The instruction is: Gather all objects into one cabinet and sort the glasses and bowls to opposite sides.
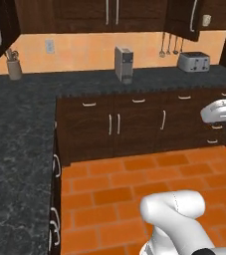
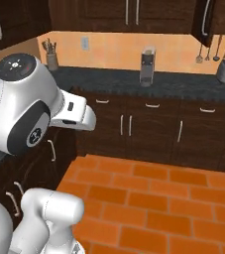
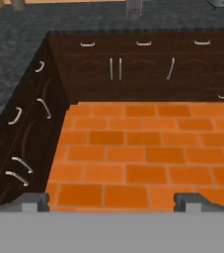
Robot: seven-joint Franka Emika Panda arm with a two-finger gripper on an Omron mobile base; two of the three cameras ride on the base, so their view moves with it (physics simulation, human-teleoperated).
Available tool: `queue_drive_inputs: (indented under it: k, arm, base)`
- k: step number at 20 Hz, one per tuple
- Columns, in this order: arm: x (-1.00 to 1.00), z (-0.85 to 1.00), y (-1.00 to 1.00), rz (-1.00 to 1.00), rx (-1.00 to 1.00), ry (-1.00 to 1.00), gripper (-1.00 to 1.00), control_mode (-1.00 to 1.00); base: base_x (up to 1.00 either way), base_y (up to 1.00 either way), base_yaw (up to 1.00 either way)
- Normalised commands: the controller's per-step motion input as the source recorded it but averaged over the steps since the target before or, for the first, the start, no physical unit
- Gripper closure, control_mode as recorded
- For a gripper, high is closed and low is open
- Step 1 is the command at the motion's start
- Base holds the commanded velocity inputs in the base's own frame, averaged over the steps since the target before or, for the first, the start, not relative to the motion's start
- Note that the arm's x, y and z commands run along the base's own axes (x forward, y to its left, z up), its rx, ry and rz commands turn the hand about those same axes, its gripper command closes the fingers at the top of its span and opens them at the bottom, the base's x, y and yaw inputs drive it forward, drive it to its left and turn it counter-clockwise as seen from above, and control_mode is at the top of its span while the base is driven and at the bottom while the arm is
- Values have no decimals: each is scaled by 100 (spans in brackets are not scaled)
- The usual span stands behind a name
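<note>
The desk (image 1: 15, 129) is dark speckled stone with a dull sheen. The base cabinets (image 1: 134, 124) are dark brown wood with visible grain and short bright metal handles (image 1: 89, 104). The floor (image 1: 124, 184) is matt orange tile with paler joints. On the far desk the toaster (image 1: 194, 62) looks like brushed silver metal. The wall (image 1: 84, 50) is smooth orange. The arm (image 2: 20, 109) is glossy white plastic with dark joints.
</note>
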Motion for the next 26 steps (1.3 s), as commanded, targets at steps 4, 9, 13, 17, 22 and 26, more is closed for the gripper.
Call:
queue_drive_inputs:
  k: [4,9,13,17,22,26]
  arm:
    - [0,0,0,0,0,0,-100,100]
    - [0,0,0,0,0,0,-100,100]
    - [0,0,0,0,0,0,-100,100]
    - [0,0,0,0,0,0,-100,100]
    - [0,0,0,0,0,0,-100,100]
    - [0,0,0,0,0,0,-100,100]
  base:
    - [100,-19,0]
    - [100,-58,3]
    - [86,-100,2]
    - [53,-100,0]
    - [48,-100,0]
    - [93,-100,0]
